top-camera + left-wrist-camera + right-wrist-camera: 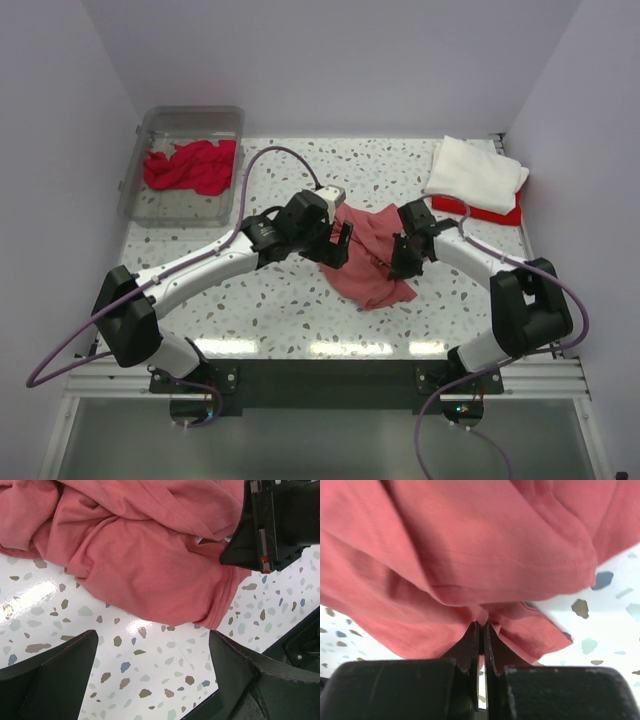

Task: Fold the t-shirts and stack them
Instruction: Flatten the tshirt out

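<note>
The large faded coral-red t-shirt (366, 255) lies crumpled in the middle of the table between both arms. My right gripper (402, 258) is shut on a fold of it at its right side; in the right wrist view the fingertips (482, 626) pinch the coral cloth (470, 545). My left gripper (338, 248) is open and empty just left of the shirt; in the left wrist view its jaws stand wide over bare table below the shirt's hem (150, 560). A folded white t-shirt (476, 168) lies on a bright red one (495, 212) at the back right. A crimson t-shirt (192, 165) lies bunched in the bin.
A clear plastic bin (180, 205) stands at the back left corner. The speckled table (250, 310) has white walls on three sides. The right gripper's body (272, 522) shows in the left wrist view, close above the shirt.
</note>
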Motion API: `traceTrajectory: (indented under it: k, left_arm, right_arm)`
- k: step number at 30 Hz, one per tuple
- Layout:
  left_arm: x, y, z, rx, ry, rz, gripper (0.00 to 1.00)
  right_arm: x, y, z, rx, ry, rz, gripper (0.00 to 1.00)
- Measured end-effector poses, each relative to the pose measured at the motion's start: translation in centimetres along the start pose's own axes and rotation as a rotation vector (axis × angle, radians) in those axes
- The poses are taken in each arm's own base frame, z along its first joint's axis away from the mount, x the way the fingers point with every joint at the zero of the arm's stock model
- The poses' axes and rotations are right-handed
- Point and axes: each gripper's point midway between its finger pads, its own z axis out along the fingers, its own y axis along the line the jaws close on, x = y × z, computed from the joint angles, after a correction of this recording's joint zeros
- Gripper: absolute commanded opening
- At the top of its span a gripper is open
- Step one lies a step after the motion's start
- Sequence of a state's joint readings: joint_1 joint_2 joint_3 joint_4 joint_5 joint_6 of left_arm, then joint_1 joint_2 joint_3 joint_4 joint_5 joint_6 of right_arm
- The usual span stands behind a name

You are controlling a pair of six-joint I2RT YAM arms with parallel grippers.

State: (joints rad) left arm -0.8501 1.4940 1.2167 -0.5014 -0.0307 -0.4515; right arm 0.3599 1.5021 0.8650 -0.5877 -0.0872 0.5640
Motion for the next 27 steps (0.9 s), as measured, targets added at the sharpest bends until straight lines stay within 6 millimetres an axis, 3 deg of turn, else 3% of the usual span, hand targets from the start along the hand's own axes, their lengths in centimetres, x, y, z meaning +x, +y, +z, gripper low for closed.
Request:
traceTrajectory:
  k: [3, 10, 14, 22, 25, 27]
  left_arm:
    - [0.1, -0.4, 0.0, 0.007, 0.000, 0.010, 0.98]
    - [0.1, -2.8, -0.2, 0.052, -0.008, 0.048, 1.00]
    - [-0.8, -4.2, -0.2, 0.066, -0.033, 0.060, 1.00]
    - [-3.4, -4.4, -0.9, 0.038, -0.105, 0.054, 1.00]
    - [-3.5, -4.0, -0.9, 0.019, -0.110, 0.053, 1.00]
    - [-3.5, -3.8, -0.9, 0.007, -0.112, 0.053, 1.00]
  right_arm:
    - [-1.9, 1.4, -0.8, -0.013, -0.007, -0.006, 0.00]
    - [-12.2, 8.2, -5.5, -0.117, -0.189, -0.047, 0.00]
    - [-15.8, 10.4, -7.7, -0.143, -0.259, -0.051, 0.00]
    - [-20.8, 12.5, -14.0, -0.155, -0.417, -0.054, 0.00]
    - [-23.4, 12.5, -16.1, -0.158, -0.484, -0.037, 0.00]
    - [-25.6, 11.2, -16.9, -0.150, -0.525, -0.005, 0.01]
